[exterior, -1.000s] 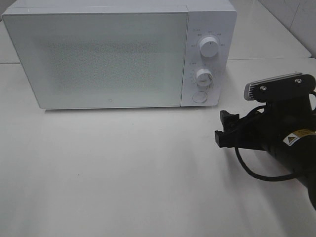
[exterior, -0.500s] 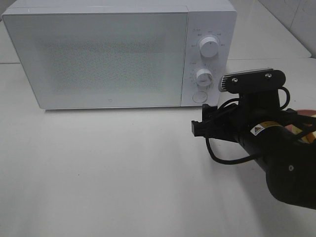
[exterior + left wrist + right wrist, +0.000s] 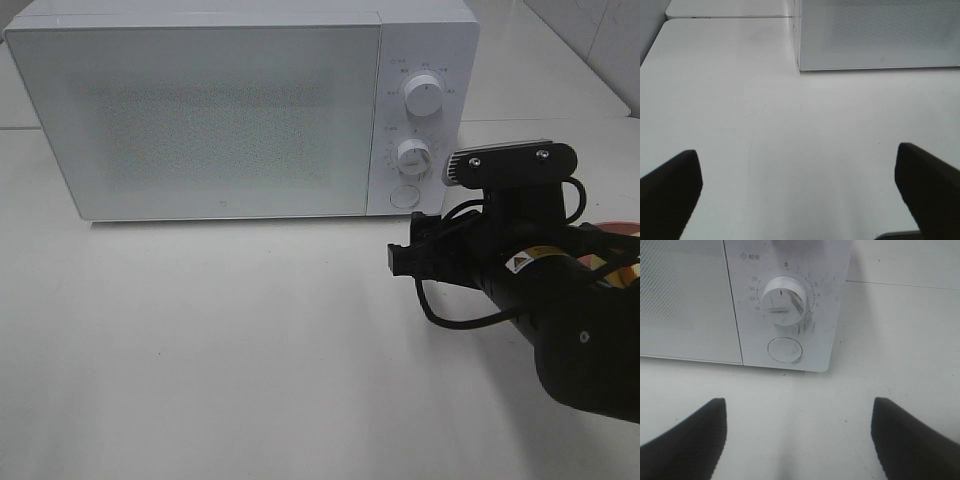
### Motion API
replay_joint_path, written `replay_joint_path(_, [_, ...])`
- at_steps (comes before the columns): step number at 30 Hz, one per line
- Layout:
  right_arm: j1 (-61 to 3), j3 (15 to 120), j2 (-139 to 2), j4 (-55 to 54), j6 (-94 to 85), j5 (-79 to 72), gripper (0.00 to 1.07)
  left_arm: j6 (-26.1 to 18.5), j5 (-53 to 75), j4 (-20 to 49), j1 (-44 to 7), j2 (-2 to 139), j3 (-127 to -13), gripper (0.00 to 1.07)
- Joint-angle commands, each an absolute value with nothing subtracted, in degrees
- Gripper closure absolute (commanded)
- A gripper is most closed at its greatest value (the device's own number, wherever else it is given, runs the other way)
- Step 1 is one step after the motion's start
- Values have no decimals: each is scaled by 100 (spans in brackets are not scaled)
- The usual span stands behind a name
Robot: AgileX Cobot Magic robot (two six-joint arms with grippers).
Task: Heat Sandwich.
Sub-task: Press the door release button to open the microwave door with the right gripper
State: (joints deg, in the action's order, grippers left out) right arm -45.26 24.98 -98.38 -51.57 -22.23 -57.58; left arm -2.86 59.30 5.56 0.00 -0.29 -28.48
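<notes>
Fig.: approach to the door release, Heat Sandwich. The white box-shaped microwave oven (image 3: 220,110) stands at the back of the white bench (image 3: 200,350), its frosted door (image 3: 200,120) shut.

Your right gripper (image 3: 405,258) is low in front of the control panel. Its 2 black fingers are spread wide w/ nothing between them, and the wrist view frames the round white push-button (image 3: 785,350) just under the lower white timer knob (image 3: 785,295).

Your left gripper (image 3: 797,160) is also spread and empty, over bare bench near the door's far corner.

The sandwich can't be made out. Only a sliver of the round pink plate (image 3: 626,229) shows behind the right arm, so it is prob. hidden there.

Step in hand, as judged: press the button to pop the door.

- Spread fingers straddle the button, so offset sideways to put 1 fingertip on its centre, or close the gripper 1st.
- Push straight in.
- Stay below the knob, else you may nudge the timer.
- Keep the push short so the oven doesn't slide back.
</notes>
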Motion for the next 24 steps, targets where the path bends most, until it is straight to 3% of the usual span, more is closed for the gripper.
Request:
replay_joint_path(1, [-4544, 2544, -9838, -5162, -2017, -5752, 31, -269, 5896, 584, -23, -178, -2825, 1])
replay_joint_path(8, [-4544, 2544, -9838, -5162, -779, -5752, 31, -269, 5896, 584, -23, -178, -2825, 1])
replay_joint_path(24, [-4544, 2544, -9838, -5162, 5036, -5735, 31, -269, 5896, 584, -23, -178, -2825, 1])
